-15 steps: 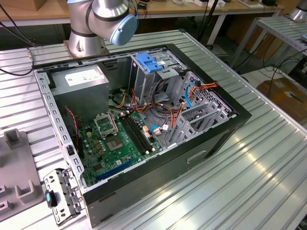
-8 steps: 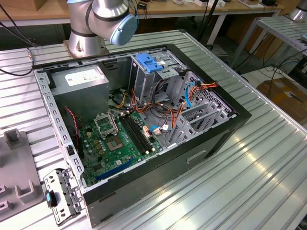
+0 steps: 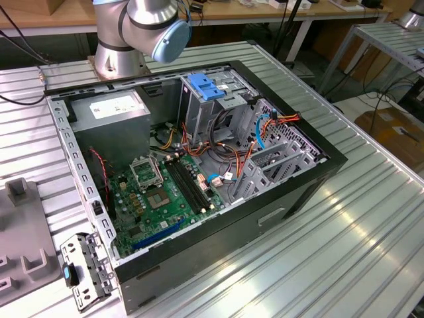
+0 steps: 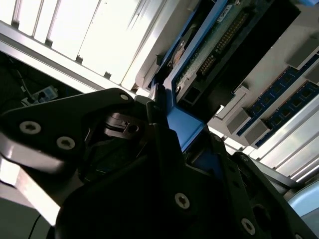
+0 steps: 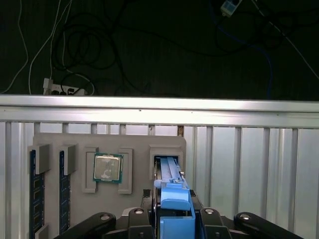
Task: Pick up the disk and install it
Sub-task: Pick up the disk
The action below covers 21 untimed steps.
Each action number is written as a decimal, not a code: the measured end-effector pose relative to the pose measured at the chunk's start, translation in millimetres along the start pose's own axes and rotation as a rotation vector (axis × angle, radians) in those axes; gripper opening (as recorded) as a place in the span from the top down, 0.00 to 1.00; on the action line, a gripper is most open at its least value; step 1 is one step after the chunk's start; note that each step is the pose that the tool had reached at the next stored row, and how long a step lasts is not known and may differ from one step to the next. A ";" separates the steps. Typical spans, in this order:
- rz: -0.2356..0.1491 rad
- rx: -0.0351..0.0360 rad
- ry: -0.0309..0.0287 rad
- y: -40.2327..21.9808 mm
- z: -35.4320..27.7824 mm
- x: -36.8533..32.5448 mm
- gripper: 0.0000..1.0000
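Black fingers point(image 4: 149, 154) of your gripper point(image 4: 182, 132) loom closest in the second wrist view, pinching the blue side rail of the disk point(image 4: 214, 45) from both sides. Past the rail you see the disk's circuit-board face and a connector row; its far end is cut off by the frame. The finger bodies mask where the disk meets the grey tray point(image 4: 239, 119), so you cannot tell whether it rests in its slot. Blue strips point(image 4: 281, 97) on the tray just past the disk are too cropped to name with certainty.

In the first wrist view, your gripper point(image 5: 172, 221) grips the disk point(image 5: 169, 174), which is seen edge-on, standing upright at the end slot of the tray point(image 5: 134, 144). A processor chip point(image 5: 107, 168) sits in the tray's next pocket. Two memory sticks point(image 5: 34, 186) stand at the tray's other end, partly cut off. The tray lies on a ribbed metal table point(image 5: 249, 164); beyond the table's edge, cables point(image 5: 60, 64) fade into darkness and are hard to trace.

In the exterior view, the tray point(image 3: 20, 225) is cropped at the exterior view's left edge. A loose metal bracket point(image 3: 83, 271) lies between the tray and the open computer case point(image 3: 265, 218). Inside the case you see the motherboard point(image 3: 165, 192), and farther from the tray, a blue latch piece point(image 3: 205, 87) atop the drive cage. Your arm point(image 3: 149, 26) rises beyond the case, cut off above its lower joints.
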<state>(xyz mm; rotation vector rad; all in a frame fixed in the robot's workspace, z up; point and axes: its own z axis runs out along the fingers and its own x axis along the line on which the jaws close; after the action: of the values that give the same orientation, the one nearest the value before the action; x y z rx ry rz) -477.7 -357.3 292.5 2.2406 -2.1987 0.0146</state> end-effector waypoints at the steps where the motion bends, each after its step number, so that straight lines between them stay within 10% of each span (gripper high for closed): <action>1: 0.000 0.0000 0.0000 0.0 0.0 0.0 0.63; 21: 0.000 0.0000 0.0000 0.0 -1.7 0.0 0.63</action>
<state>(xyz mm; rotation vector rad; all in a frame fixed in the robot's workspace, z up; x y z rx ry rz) -477.7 -357.3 294.2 2.2406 -2.1987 0.0146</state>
